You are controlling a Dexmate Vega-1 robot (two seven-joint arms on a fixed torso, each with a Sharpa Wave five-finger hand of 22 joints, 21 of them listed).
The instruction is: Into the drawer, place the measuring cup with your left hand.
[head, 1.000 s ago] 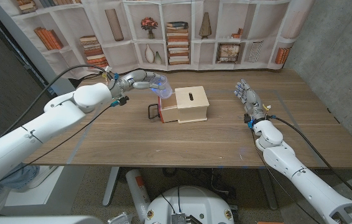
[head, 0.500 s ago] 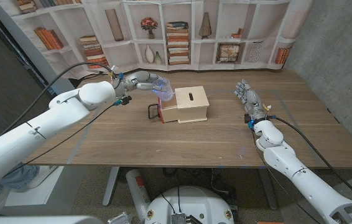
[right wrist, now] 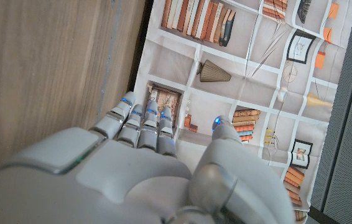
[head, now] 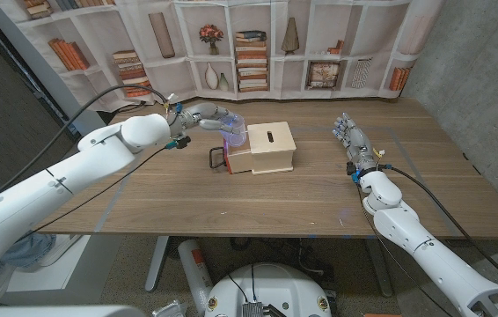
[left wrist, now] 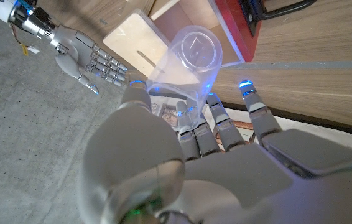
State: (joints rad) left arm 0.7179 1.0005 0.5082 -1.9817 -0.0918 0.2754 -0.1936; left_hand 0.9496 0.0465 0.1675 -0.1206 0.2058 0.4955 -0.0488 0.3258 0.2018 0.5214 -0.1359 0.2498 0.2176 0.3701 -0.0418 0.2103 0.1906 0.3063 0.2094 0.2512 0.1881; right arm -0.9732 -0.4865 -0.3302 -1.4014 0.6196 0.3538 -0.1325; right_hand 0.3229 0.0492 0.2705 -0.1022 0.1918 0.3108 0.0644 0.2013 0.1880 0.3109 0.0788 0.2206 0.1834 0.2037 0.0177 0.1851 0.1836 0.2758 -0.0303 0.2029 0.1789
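Compared with a second before, the left hand (head: 203,115) had moved only a little, bringing the measuring cup (head: 234,130) from near the open drawer to a spot just over it. The cup was clear plastic, held off the table and tipped on its side. Half a second before, it had been slightly higher and further back toward the shelves. The wooden box (head: 271,146) with the slot in its lid had not moved, nor had the drawer, which stuck out from the box's left side with its red front and black handle (head: 219,158).

From the left wrist view, the left hand (left wrist: 182,149) gripped the measuring cup (left wrist: 188,62) between thumb and fingers (left wrist: 216,121), the cup's round bottom facing the camera, with the drawer (left wrist: 226,31) and its handle (left wrist: 278,9) beyond it. That detail of the hold was hard to make out from the head view. The same view also caught the right hand (left wrist: 86,59) past the box (left wrist: 142,43), its fingers straight and close together.

On the right side of the table, the right hand (head: 351,141) had stayed put, standing with its fingers pointing toward the backdrop (head: 267,44) of printed bookshelves, holding nothing. The right wrist view showed the palm side of that right hand (right wrist: 151,168), with the fingers (right wrist: 145,124) side by side, the thumb apart, and the tabletop (right wrist: 45,68) next to the printed shelves (right wrist: 257,74).
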